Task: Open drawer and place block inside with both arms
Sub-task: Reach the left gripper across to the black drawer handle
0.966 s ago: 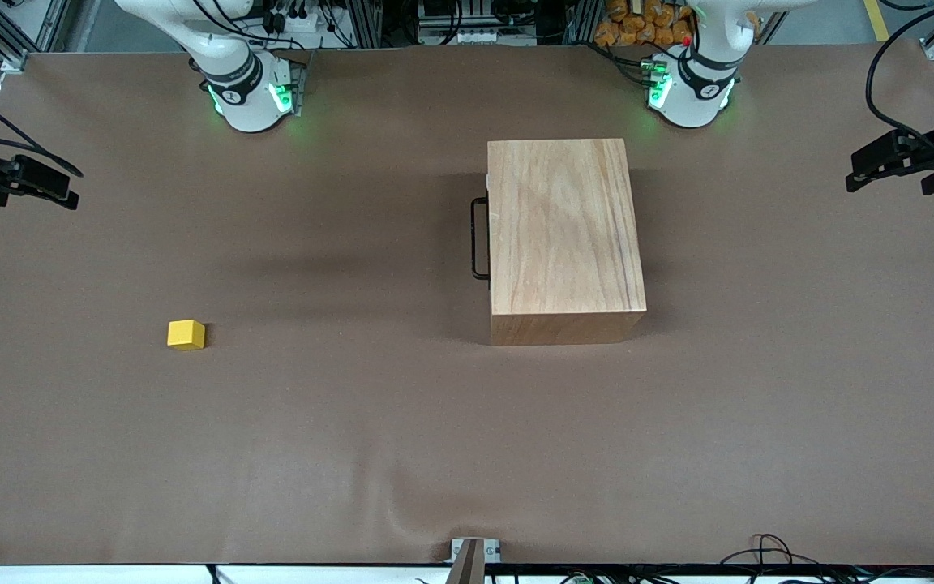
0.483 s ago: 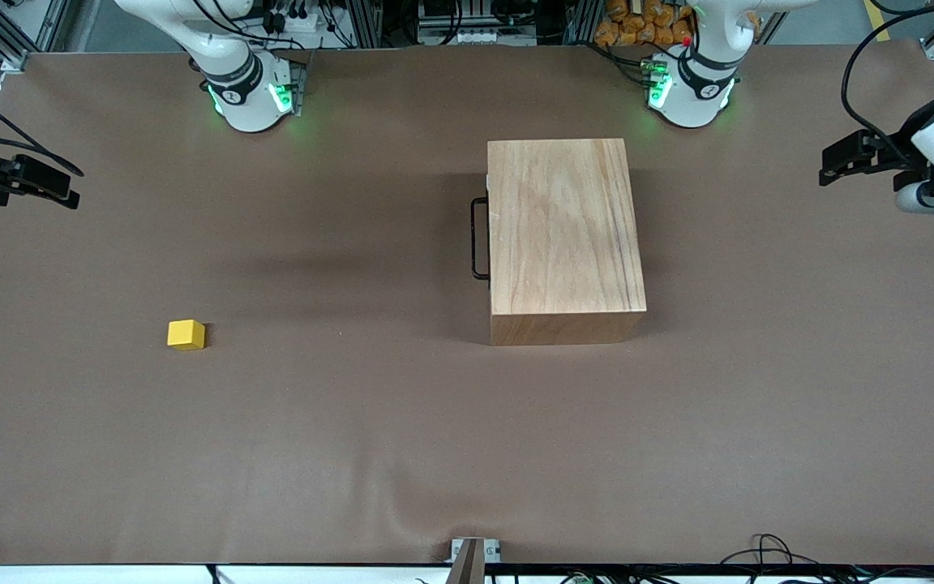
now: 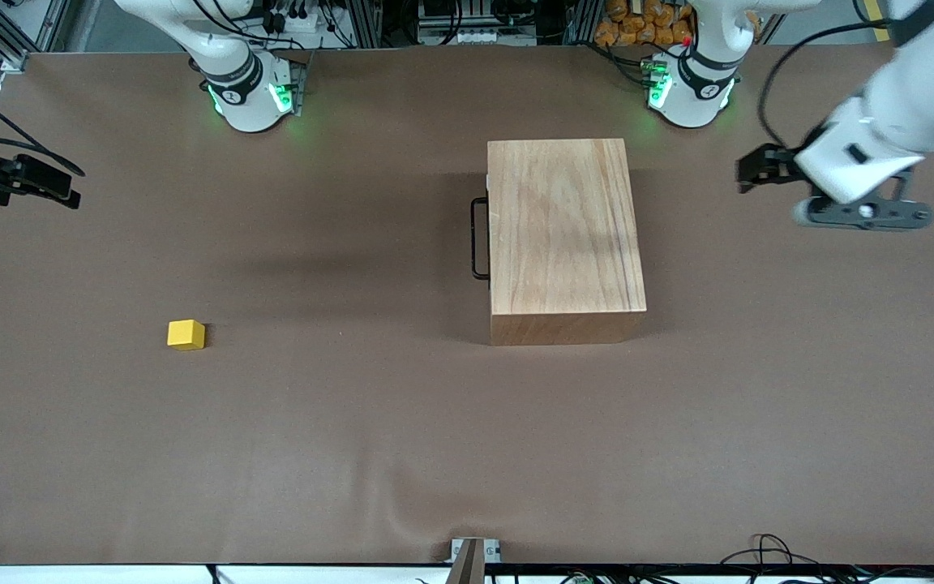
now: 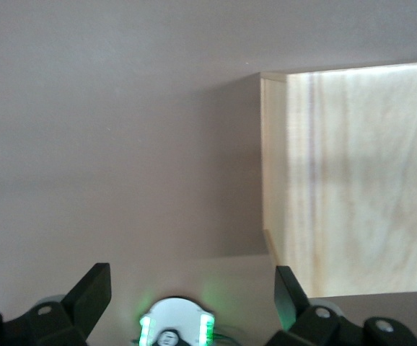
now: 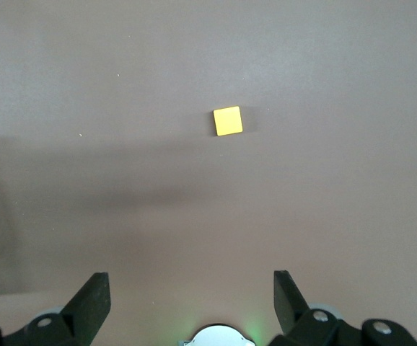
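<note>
Light-wood box [image 3: 566, 231] mid-table, drawer [image 3: 489, 235] shut, black handle [image 3: 479, 239] facing the right arm's end.

Yellow block [image 3: 186, 334] alone on brown table [image 3: 353, 454], toward the right arm's end, well apart from box and nearer the front camera. Left gripper [image 3: 751, 170] aloft over bare table beside box, fingers [image 4: 93, 292] spread, nothing held. Right gripper [image 3: 53, 186] waiting over table's edge, fingers [image 5: 93, 295] spread wide, empty.

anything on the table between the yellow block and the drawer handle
Nothing: the front view shows only bare brown table cover between the block and the drawer's black handle. The drawer is shut and the block sits alone, nearer the right arm's end.
</note>
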Controlling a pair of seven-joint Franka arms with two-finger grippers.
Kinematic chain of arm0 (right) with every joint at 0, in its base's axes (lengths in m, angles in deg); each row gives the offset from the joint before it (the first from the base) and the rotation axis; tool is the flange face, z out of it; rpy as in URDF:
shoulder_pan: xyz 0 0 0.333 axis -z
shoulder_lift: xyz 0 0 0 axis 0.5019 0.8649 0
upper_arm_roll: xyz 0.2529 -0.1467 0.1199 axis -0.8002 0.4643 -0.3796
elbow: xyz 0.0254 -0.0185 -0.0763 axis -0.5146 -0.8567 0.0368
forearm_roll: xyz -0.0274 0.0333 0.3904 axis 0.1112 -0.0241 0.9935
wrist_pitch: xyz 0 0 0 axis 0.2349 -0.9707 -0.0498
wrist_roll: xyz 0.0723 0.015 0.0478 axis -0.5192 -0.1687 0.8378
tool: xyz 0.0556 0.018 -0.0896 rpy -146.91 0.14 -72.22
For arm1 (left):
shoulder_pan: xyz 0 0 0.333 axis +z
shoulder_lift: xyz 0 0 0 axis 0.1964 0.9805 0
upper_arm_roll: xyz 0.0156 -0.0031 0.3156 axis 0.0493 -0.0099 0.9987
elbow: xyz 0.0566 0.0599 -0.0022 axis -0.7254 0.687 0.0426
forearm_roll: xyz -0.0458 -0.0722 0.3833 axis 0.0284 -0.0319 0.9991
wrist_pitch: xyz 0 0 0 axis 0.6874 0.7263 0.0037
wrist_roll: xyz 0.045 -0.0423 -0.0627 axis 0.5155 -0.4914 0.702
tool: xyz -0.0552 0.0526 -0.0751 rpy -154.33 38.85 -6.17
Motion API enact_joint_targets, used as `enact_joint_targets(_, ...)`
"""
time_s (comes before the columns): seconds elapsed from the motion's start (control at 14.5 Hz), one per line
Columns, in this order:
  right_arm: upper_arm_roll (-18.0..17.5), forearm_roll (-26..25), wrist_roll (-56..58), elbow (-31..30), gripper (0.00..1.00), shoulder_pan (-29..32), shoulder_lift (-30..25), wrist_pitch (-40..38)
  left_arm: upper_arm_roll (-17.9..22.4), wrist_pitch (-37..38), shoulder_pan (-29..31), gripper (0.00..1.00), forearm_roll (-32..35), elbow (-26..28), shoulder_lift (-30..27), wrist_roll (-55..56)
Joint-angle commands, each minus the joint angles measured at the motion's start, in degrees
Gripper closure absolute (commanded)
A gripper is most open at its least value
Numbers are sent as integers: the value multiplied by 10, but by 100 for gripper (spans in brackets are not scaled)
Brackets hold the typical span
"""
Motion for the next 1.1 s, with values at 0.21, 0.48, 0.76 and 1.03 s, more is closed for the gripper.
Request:
enact_joint_targets(0.21, -1, 3, -12, -3, 0, -7, -8, 5, -8, 1, -96, 0, -23, -54, 56, 161)
enact_joint_targets(0.48, 0, 4, -14, -6, 0, -8, -6, 16, -7, -59, -151, 0, -78, -74, 97, 257)
enact_joint_targets(0.76, 0, 3, -14, -9, 0, -7, -5, 40, -6, -124, -231, 0, -75, -87, 141, 396)
enact_joint_targets(1.03, 0, 3, -14, -10, 0, -21, -4, 55, 1, -167, -299, 0, -47, -107, 190, 464)
